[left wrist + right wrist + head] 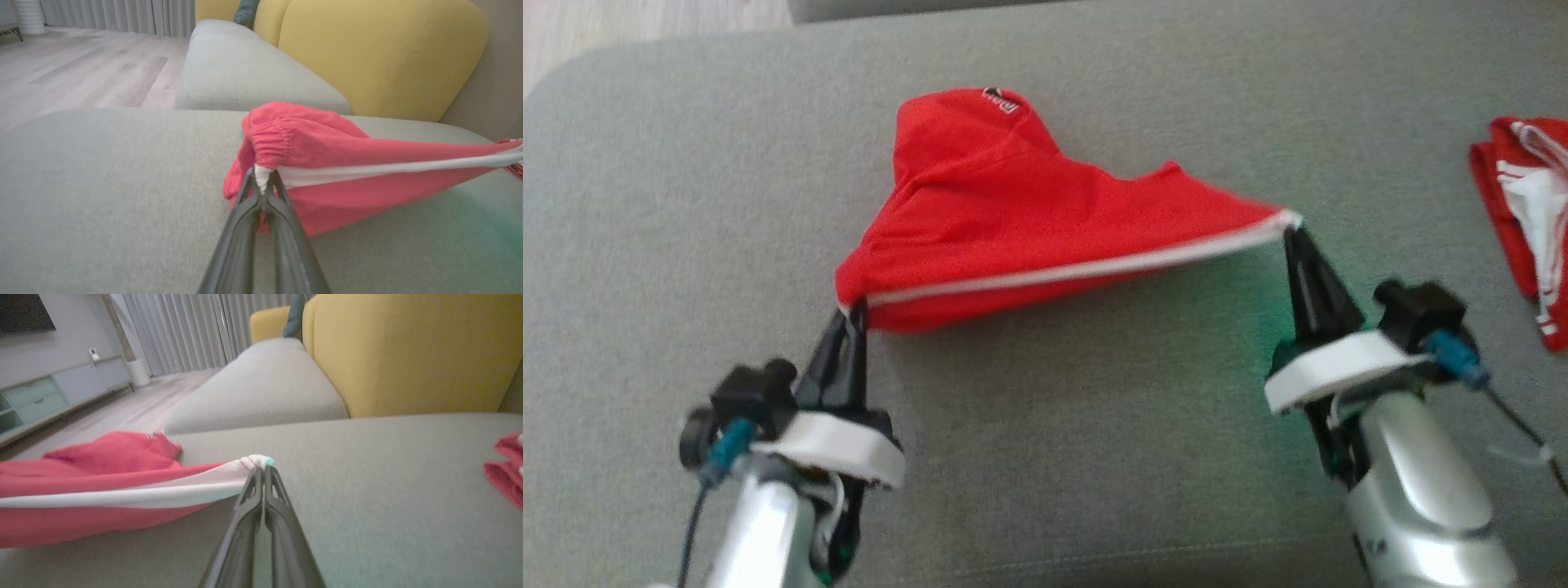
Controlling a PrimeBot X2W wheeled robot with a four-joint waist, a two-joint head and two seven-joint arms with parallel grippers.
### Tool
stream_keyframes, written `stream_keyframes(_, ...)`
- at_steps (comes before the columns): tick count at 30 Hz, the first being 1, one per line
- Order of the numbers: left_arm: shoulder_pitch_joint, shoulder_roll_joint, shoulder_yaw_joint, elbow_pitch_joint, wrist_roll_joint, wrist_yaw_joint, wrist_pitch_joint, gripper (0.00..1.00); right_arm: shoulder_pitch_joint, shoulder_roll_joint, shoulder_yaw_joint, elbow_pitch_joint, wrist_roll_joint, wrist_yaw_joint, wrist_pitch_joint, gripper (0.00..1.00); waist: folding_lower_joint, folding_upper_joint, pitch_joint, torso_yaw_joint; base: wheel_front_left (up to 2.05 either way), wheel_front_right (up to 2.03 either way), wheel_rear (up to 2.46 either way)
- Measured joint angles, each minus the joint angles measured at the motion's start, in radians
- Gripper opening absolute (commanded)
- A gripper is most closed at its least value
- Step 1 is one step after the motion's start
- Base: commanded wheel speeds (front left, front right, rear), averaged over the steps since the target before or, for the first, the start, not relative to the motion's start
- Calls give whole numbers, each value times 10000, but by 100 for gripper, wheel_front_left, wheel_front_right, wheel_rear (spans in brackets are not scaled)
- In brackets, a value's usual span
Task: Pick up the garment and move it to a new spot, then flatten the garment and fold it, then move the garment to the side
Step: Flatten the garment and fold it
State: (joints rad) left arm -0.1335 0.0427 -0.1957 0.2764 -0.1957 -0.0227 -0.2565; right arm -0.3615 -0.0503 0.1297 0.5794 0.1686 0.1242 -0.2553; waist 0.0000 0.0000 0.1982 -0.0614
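Observation:
The garment [1029,212] is red with a white stripe along its near edge, and it hangs stretched between my two grippers above the grey cushion [1054,457]. My left gripper [852,309] is shut on the garment's left corner; in the left wrist view the fingertips pinch the white end by the gathered waistband [261,179]. My right gripper [1290,231] is shut on the right corner, where the white stripe ends [261,462]. The rest of the garment [102,473] sags down onto the cushion behind the taut edge.
A second red and white piece of clothing [1527,220] lies at the cushion's right edge. Yellow backrests [380,57] stand beyond the cushion, with another grey seat [261,384] beside it. Wooden floor [73,69] lies past the cushion's left edge.

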Motion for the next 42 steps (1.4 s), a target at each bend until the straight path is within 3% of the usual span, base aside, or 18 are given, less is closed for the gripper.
stream_keyframes(5, -889, 98, 391, -487, 568, -510, 0, 0, -749, -4, 8, -1175, 180, 0, 0, 0, 0, 0, -394, -225, 0, 0, 0)
stream_keyframes(8, -1961, 439, 533, -788, 738, -754, 0, 0, -1622, -12, 17, -1783, 163, 0, 0, 0, 0, 0, -635, -341, 0, 0, 0)
stream_keyframes(18, -6304, 1513, 405, -581, 840, -1014, 297, 0, -4787, -706, 98, -3200, 180, 0, 493, 0, 0, 0, -536, -350, 0, 0, 0)
stream_keyframes(22, -7406, 1570, 332, 127, 792, -1018, 527, 0, -5641, -897, 44, -2754, -46, 0, 715, 0, 0, 0, -37, -281, 0, 0, 0)
stream_keyframes(28, -8752, 1628, -42, 1802, 1197, -1005, 309, 0, -7185, -836, 35, -930, -803, 0, 441, 0, 2, 0, 913, -295, 0, 0, 0)
stream_keyframes(35, -11269, 1005, 12, 2736, 1160, -742, -6, 0, -9216, -642, -978, 123, -1453, 0, 12, 0, 2, 0, 1933, -421, 0, 0, 0)
stream_keyframes(38, -11118, 961, 155, 2871, 995, -755, -6, 0, -8962, -508, -1014, 174, -1446, 0, -19, 0, 3, 0, 2136, -535, 0, 0, 0)
stream_keyframes(42, -9496, 734, 196, 3198, 725, -832, -4, 0, -7537, -447, -815, -13, -1129, 0, -19, 0, 2, 0, 2124, -599, 0, 0, 0)
